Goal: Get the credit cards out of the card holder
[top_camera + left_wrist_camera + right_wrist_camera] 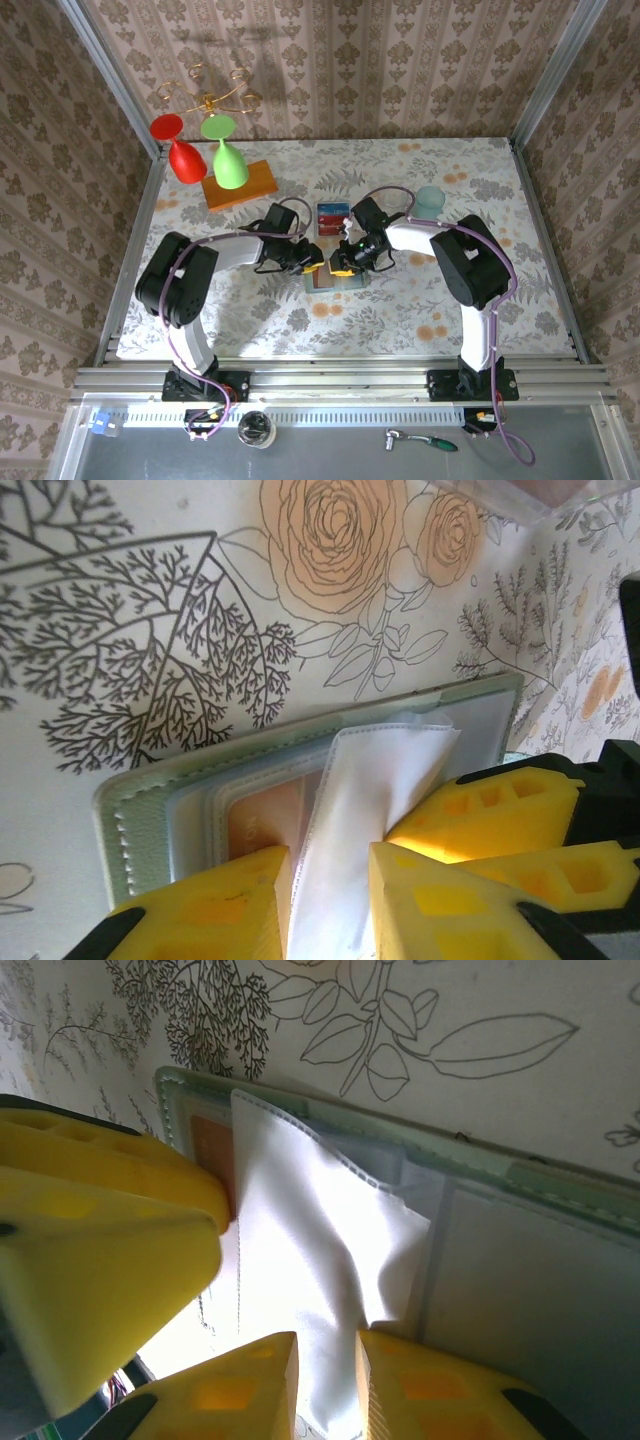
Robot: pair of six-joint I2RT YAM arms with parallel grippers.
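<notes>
The card holder (320, 283) lies open on the floral cloth, sage-green rim (140, 810) (330, 1110) toward each wrist camera. A reddish-orange card (262, 820) (212, 1145) sits in a translucent pocket. A clear pocket sleeve (372, 780) (310, 1230) stands up off the holder. My right gripper (347, 262) (325, 1380) is part open around this sleeve, which creases at the fingers. My left gripper (312, 262) (330, 900) straddles the same sleeve with its jaws slightly open. Red and blue credit cards (333, 217) lie stacked on the cloth just behind.
A translucent teal cup (430, 198) stands at the back right. An orange wooden block (240, 185) with red (183, 155) and green (228, 160) wine glasses sits at the back left. Patterned walls enclose the table.
</notes>
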